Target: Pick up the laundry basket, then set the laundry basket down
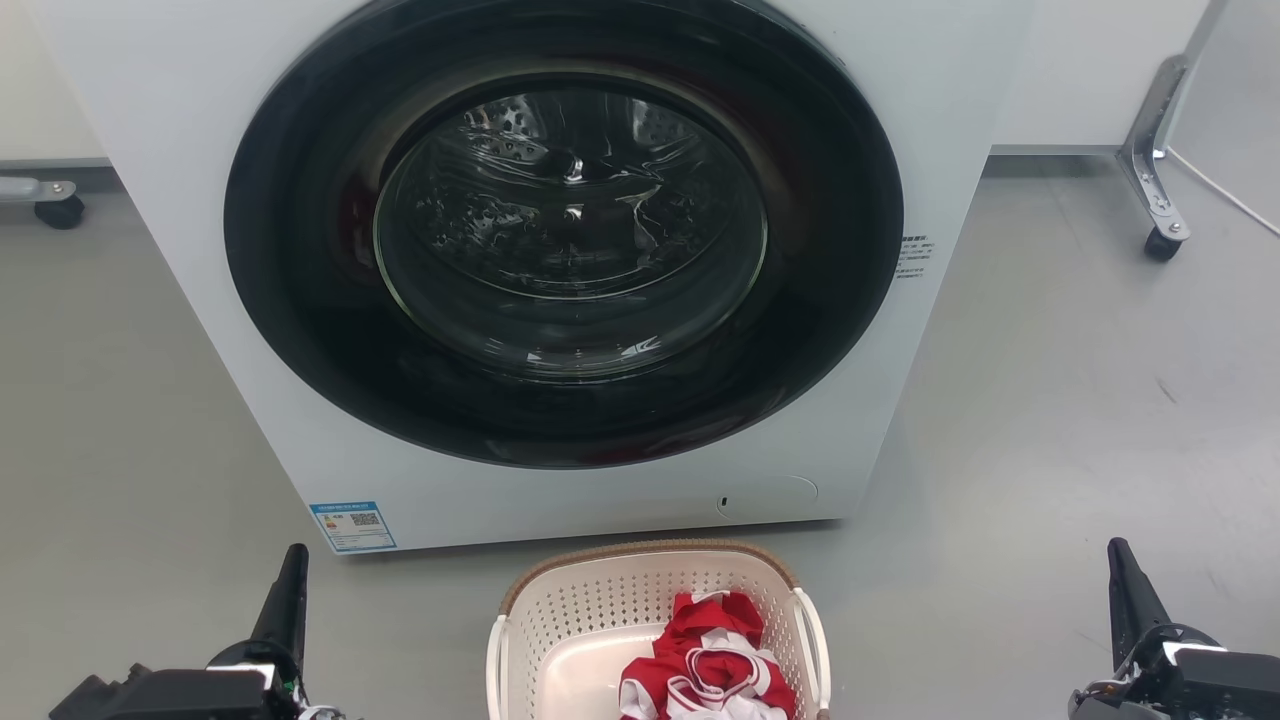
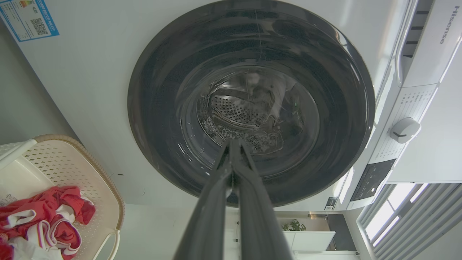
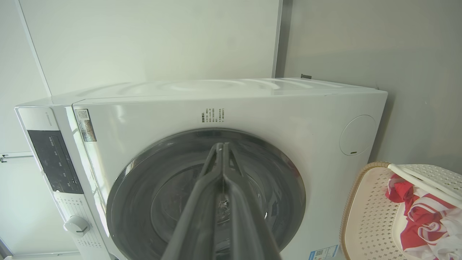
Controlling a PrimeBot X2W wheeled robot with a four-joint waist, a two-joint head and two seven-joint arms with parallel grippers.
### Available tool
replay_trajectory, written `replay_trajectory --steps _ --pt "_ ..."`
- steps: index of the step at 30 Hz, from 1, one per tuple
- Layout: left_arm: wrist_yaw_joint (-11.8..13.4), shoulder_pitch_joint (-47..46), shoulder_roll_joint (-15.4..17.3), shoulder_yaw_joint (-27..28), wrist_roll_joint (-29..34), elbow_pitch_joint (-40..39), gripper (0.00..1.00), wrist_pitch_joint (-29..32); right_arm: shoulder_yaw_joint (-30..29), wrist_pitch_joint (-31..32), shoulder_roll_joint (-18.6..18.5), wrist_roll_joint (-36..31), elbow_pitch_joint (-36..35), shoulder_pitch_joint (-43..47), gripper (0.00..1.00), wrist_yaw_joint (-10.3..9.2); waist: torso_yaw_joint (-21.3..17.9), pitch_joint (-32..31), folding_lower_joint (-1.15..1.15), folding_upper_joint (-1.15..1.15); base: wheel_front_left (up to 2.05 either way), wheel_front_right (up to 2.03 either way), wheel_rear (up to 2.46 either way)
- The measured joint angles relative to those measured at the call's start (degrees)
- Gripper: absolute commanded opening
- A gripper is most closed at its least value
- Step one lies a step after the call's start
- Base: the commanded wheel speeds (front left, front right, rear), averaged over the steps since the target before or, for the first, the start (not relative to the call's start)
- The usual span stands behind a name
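Note:
The laundry basket point(image 1: 600, 600) is cream-white and perforated, with a brown woven-look rim and white side handles. It stands on the floor at the bottom middle of the head view, just in front of the washing machine, holding red and white cloth point(image 1: 710, 660). My left gripper point(image 1: 293, 560) is far to its left, shut and holding nothing. My right gripper point(image 1: 1118, 555) is far to its right, also shut and empty. The basket point(image 2: 72, 162) sits at the lower left of the left wrist view, where my left gripper point(image 2: 232, 142) points at the door. The basket point(image 3: 364, 209) sits at the lower right of the right wrist view, beside my right gripper point(image 3: 221, 146).
A white front-loading washing machine point(image 1: 950, 120) with a closed round dark glass door point(image 1: 565, 230) rises right behind the basket. Grey floor spreads on both sides. Wheeled metal legs stand at the far right point(image 1: 1160, 200) and far left point(image 1: 55, 200).

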Motion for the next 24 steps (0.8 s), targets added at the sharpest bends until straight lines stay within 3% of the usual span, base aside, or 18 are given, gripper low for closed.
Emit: replay_trajectory --steps 24 --pt "-0.01 0.0 0.0 0.0 0.0 0.04 0.0 0.0 0.01 0.0 0.01 0.0 0.0 0.0 0.0 0.0 0.0 0.0 0.0 0.0 0.0 0.0 0.0"
